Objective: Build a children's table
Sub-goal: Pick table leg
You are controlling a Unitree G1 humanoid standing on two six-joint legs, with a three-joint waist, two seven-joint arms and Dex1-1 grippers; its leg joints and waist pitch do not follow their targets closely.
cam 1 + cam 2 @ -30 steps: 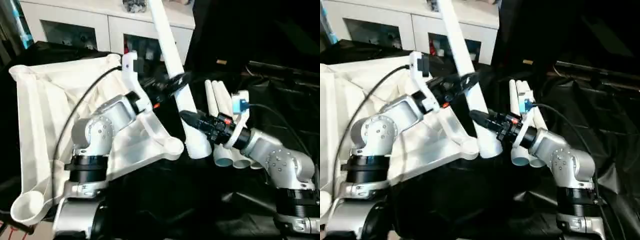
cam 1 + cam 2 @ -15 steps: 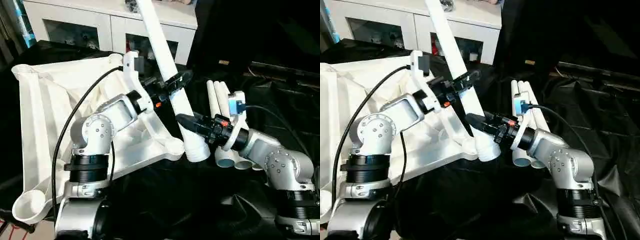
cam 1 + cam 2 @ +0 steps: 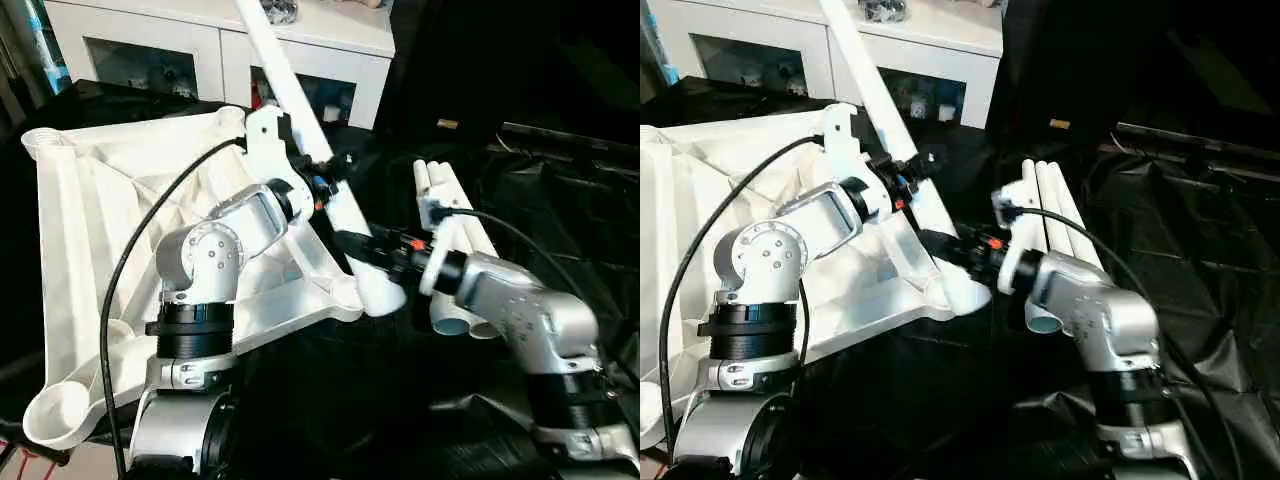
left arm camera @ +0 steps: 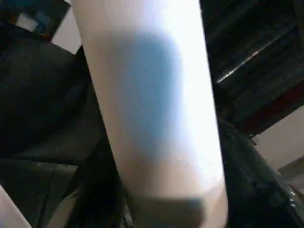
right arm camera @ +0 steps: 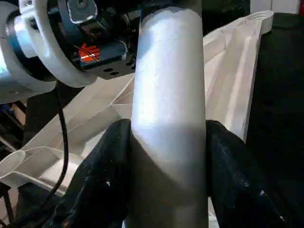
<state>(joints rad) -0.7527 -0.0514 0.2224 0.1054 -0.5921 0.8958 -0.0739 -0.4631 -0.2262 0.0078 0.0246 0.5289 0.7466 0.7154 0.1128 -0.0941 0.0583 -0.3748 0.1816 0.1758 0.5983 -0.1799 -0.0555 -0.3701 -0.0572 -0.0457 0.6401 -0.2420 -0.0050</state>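
Note:
The children's table top [image 3: 110,200] lies upside down at the left, ribbed underside up. One white leg [image 3: 280,60] slants up toward the back left, its thick end low beside the near corner socket [image 3: 348,293]. My left gripper [image 3: 328,185] is closing on the leg's middle, and in the left wrist view the leg [image 4: 147,95] fills the middle of the picture. Lower down, my right gripper [image 3: 368,250] is shut on the same leg, near its thick end. The right wrist view has the black fingers [image 5: 109,180] pressed on both sides of that leg [image 5: 168,85].
Three spare white legs [image 3: 440,190] lie side by side on the black cloth [image 3: 560,180], right behind my right arm. A white cabinet with glass doors [image 3: 200,40] stands at the back. A black cable loops over the table top beside my left arm.
The leg has tipped further to the left and its thick end has come down to the corner socket. My left gripper is closing on it. The right arm has swung left with it.

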